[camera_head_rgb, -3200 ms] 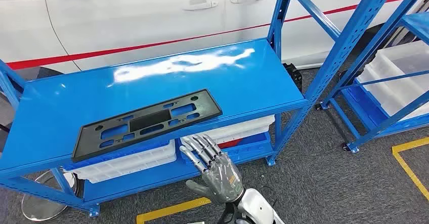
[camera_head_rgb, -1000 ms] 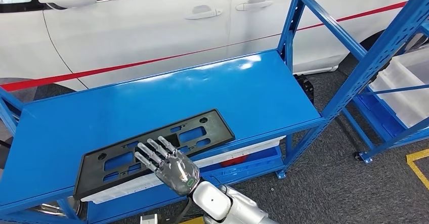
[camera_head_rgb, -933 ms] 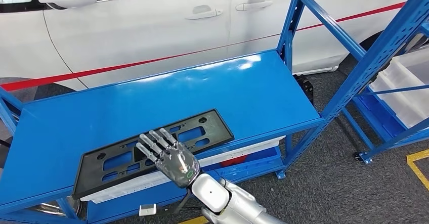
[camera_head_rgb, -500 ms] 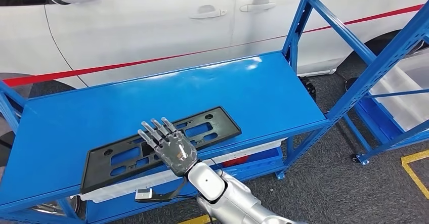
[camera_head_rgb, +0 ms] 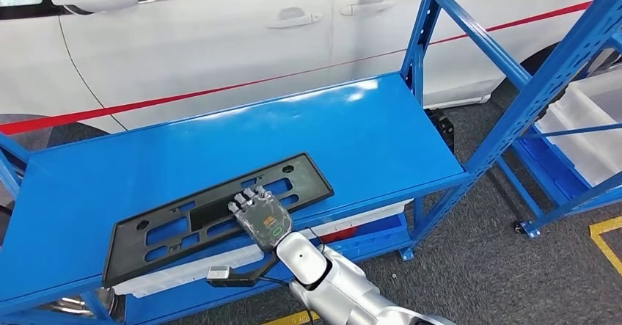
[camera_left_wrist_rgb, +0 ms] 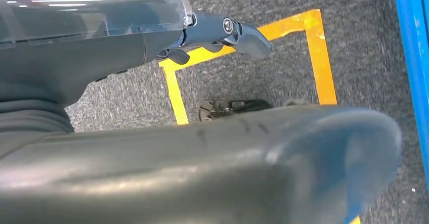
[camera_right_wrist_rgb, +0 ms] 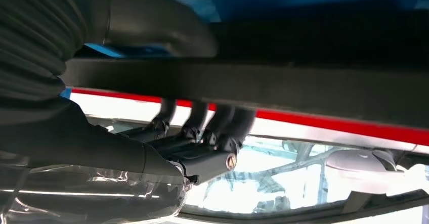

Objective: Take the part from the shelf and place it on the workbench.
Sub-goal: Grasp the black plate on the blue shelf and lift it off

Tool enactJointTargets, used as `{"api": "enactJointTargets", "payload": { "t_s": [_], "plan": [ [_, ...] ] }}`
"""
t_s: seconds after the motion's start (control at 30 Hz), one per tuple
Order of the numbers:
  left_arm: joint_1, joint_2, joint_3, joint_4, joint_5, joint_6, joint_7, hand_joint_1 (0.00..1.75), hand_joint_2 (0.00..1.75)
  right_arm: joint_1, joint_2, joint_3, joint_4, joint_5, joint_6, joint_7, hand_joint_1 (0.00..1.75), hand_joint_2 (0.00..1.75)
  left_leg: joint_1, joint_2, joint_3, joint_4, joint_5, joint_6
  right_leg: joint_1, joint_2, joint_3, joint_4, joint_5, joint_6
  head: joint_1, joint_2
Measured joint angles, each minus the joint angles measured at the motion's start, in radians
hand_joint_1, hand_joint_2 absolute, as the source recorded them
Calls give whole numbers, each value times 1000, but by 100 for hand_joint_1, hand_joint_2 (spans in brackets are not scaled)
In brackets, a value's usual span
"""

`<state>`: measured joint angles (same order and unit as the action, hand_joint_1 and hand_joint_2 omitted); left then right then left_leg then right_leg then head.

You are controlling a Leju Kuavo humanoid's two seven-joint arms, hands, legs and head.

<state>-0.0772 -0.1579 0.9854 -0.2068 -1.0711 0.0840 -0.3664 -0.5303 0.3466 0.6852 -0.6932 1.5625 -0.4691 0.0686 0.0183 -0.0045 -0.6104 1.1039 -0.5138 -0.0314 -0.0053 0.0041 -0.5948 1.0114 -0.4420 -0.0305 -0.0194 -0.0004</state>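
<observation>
The part (camera_head_rgb: 217,215), a long black plate with cut-outs, is lying flat on the blue shelf (camera_head_rgb: 352,130), near its front edge and turned a little askew to it. The right hand (camera_head_rgb: 258,218) is resting on the part's near long edge, about the middle of its length. In the right wrist view the fingers (camera_right_wrist_rgb: 222,128) are curling over the top of the dark bar of the part (camera_right_wrist_rgb: 303,90) while the thumb (camera_right_wrist_rgb: 157,29) is lying on the other side. So the hand is probably closing around the edge, though I cannot be sure the grip is already firm, because that view is dark and very close.

The left hand (camera_left_wrist_rgb: 222,32) is hanging over the grey floor (camera_left_wrist_rgb: 283,77) beside yellow tape (camera_left_wrist_rgb: 324,57); its fingers are curled in and holding nothing.

The step in hand is taking hold of the part. To do it well, the thumb should be going fully under the edge, so the plate is pinched from both faces and not only pressed from above. The plate is long and thin and the hold is on one edge, so it is likely to tip when lifted. It would be better to lift slowly and keep it level until it clears the shelf's upright post (camera_head_rgb: 419,39).
</observation>
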Motion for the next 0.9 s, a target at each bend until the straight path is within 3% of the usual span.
{"api": "enactJointTargets", "payload": {
  "t_s": [0.07, 0.1, 0.13, 0.17, 0.23, 0.3, 0.4, 0.47, 0.57, 0.6, 0.63, 0.67, 0.77, 0.83, 0.9],
  "plan": [
    [1, 0, 0, 0, -3, -1, 2, 0, 0, -1, 2, -3, 8, 0, 8, 0, 174, 175, 0, 0, -63, 132, -58, -5, 2, -1, 0, 1, -1, -5, 0, 0],
    [2, 0, 0, 0, -5, -2, 4, 0, 0, -1, 2, -5, 11, 0, 13, 0, 174, 175, 1, 0, -86, 177, -69, -7, 4, -1, 1, 1, -2, -6, 0, 0],
    [3, 0, 0, 0, -7, -4, 6, 0, 0, -1, 2, -7, 15, 0, 18, 0, 174, 175, 1, 0, -94, 188, -60, -7, 4, -1, 2, 2, -3, -7, 0, 0],
    [3, 0, 0, 0, -8, -4, 8, 0, 0, -1, 2, -9, 17, 0, 21, -1, 173, 175, 1, 0, -82, 160, -33, -7, 5, -1, 4, 3, -4, -6, 0, 0],
    [3, 0, 0, 0, -8, -5, 10, 0, 0, -1, 2, -14, 21, 0, 26, -1, 174, 175, 0, 0, -22, 30, 37, 0, 5, 0, 8, 5, -9, -2, 0, 0],
    [2, 0, 0, 0, -8, -5, 10, 0, 0, -3, 2, -19, 24, 0, 30, 0, 175, 175, -4, -1, 27, -71, 66, 10, 8, 1, 9, 9, -12, 7, 0, 0],
    [4, 0, 0, 0, -5, -3, 11, 0, 0, -4, 1, -29, 25, -2, 35, 1, 175, 175, -6, 0, 38, -95, 67, 24, 9, 2, 8, 9, -12, 22, 0, 0],
    [4, -1, 0, 0, -2, 0, 11, 0, 0, -5, 0, -37, 25, -3, 37, 0, 175, 175, -1, 3, 42, -103, 73, 36, 9, 1, -2, 37, -34, 34, 0, 0],
    [2, -2, 0, 0, 2, 4, 10, 0, 0, -3, -4, -42, 26, -6, 38, -4, 175, 175, 1, 6, 42, -107, 76, 46, 2, 1, -79, 202, -123, 48, 1, 0],
    [3, -2, 1, 0, 4, 5, 10, 0, 0, -2, -6, -42, 26, -9, 37, -8, 175, 175, 1, 6, 42, -107, 76, 46, -1, 0, -105, 256, -142, 50, 1, 0],
    [3, -2, 1, 0, 6, 7, 10, 0, 0, -1, -7, -43, 26, -14, 35, -13, 175, 175, 1, 7, 42, -107, 76, 46, -4, 0, -116, 281, -144, 53, 1, 0],
    [4, -2, 2, 0, 9, 9, 10, 0, 0, 0, -8, -45, 25, -23, 28, -21, 175, 175, 2, 6, 43, -107, 75, 45, -7, -1, -108, 268, -126, 54, 1, 0],
    [4, -4, 10, 0, 26, 20, 10, 0, 0, 11, -10, -58, -9, -111, -8, -102, 175, 175, 2, 3, 47, -102, 71, 36, -11, -3, -13, 83, -38, 50, 1, 0],
    [5, -5, 19, 0, 35, 30, 10, 0, 0, 25, -13, -67, -65, -202, -20, -170, 175, 175, 0, 2, 46, -99, 68, 22, -7, -1, 18, 16, -22, 40, 0, 0],
    [4, -6, 26, 1, 42, 39, 12, 0, 0, 39, -14, -73, -124, -289, -21, -217, 175, 175, 1, 4, 48, -102, 68, 8, -3, 3, 19, 10, -21, 27, 0, 0]
  ]
}}
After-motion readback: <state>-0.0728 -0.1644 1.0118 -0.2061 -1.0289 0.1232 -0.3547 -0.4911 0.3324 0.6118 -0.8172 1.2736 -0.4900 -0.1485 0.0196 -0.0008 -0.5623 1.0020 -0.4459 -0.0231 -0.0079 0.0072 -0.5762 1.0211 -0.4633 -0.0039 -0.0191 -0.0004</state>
